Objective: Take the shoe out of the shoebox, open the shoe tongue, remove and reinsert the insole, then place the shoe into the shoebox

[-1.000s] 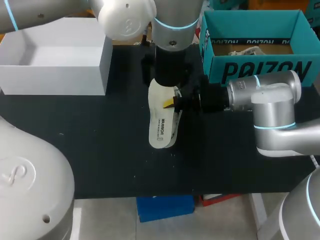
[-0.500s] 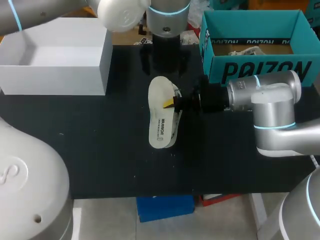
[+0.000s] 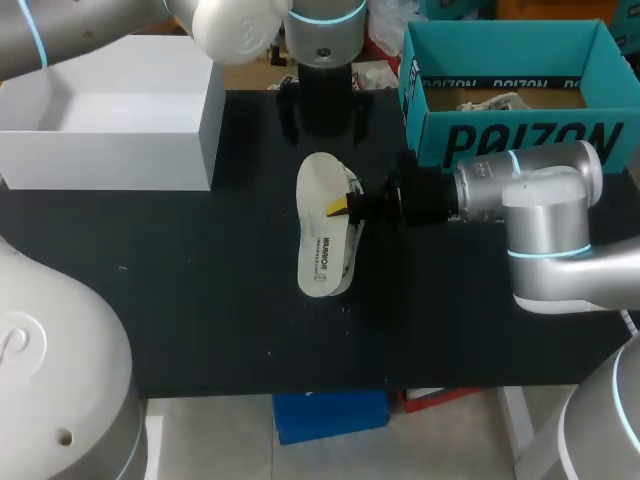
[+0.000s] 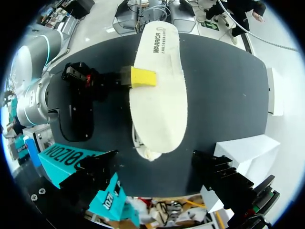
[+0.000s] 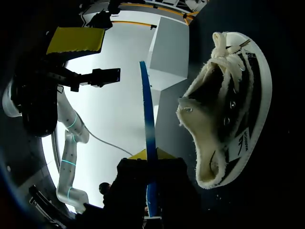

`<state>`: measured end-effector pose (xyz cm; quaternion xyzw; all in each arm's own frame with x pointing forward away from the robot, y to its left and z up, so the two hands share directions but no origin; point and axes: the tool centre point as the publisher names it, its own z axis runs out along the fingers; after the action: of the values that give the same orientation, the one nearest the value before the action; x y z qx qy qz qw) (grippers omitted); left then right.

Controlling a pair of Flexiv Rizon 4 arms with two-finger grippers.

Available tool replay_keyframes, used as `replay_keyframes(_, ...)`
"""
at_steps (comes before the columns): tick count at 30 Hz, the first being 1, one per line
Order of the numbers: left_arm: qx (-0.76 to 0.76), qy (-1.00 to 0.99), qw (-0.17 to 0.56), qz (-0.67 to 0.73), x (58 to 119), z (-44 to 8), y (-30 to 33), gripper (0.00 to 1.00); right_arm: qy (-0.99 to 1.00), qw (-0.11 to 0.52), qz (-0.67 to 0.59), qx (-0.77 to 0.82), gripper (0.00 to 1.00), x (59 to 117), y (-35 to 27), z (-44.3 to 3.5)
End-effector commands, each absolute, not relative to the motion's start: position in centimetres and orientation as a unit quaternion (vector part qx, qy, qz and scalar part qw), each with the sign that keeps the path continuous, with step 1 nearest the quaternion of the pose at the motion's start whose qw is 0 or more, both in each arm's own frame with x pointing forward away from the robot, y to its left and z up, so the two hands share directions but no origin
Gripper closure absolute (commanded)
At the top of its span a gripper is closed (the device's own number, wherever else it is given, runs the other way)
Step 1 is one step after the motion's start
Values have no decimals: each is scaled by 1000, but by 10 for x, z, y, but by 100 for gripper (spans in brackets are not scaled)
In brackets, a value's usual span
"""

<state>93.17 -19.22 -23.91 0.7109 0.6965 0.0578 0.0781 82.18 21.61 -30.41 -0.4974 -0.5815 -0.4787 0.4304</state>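
A white insole [image 3: 322,225] hangs flat above the black table, and my right gripper [image 3: 345,208] is shut on its right edge. The right wrist view shows that insole [image 5: 145,109] edge-on as a thin blue-and-white strip between the fingers. The shoe [image 5: 224,109], cream with dark sides, lies on the table just under the insole, its edge [image 3: 353,247] peeking out. My left gripper [image 3: 323,112] hangs open near the table's far edge, short of the insole [image 4: 159,100] and holding nothing. The teal shoebox [image 3: 520,140] stands at the back right.
A white open box [image 3: 110,130] stands at the back left, close to my left arm. Some crumpled paper [image 3: 490,100] lies inside the teal shoebox. Bare black tabletop [image 3: 200,300] spreads in front of the shoe.
My left arm has drawn back from over the insole toward the table's far edge, uncovering its toe end. The right gripper, insole and shoe have stayed put.
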Motion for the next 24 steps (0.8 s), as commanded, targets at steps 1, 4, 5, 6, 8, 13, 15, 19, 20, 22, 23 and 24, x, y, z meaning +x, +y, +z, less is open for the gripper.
replay_keyframes(1,711,695,88,59,921,-234,-185,0,-581,430,-479,-498,100,821,217,-304)
replay_keyframes(4,711,695,91,59,909,-229,-184,0,-581,430,-479,-498,100,821,217,-304)
replay_keyframes(5,711,695,93,60,905,-228,-184,0,-581,430,-479,-498,100,821,217,-304)
replay_keyframes(6,711,694,94,61,901,-227,-185,0,-581,430,-479,-498,100,821,217,-304)
replay_keyframes(8,711,694,96,61,891,-224,-185,0,-581,430,-479,-498,100,821,217,-304)
replay_keyframes(13,716,688,94,66,859,-223,-186,0,-581,430,-479,-498,100,821,217,-304)
replay_keyframes(15,716,688,94,67,847,-223,-186,0,-581,430,-479,-498,100,821,217,-304)
replay_keyframes(19,714,690,95,63,823,-222,-185,0,-581,430,-479,-498,100,821,217,-304)
replay_keyframes(20,715,690,96,63,817,-222,-185,0,-581,430,-479,-498,100,821,217,-304)
replay_keyframes(22,715,690,99,63,807,-221,-184,0,-581,430,-479,-498,100,821,217,-304)
replay_keyframes(23,714,690,99,63,802,-221,-182,0,-581,430,-479,-498,100,821,217,-304)
replay_keyframes(24,714,691,100,62,797,-220,-182,0,-581,430,-479,-498,100,821,217,-304)
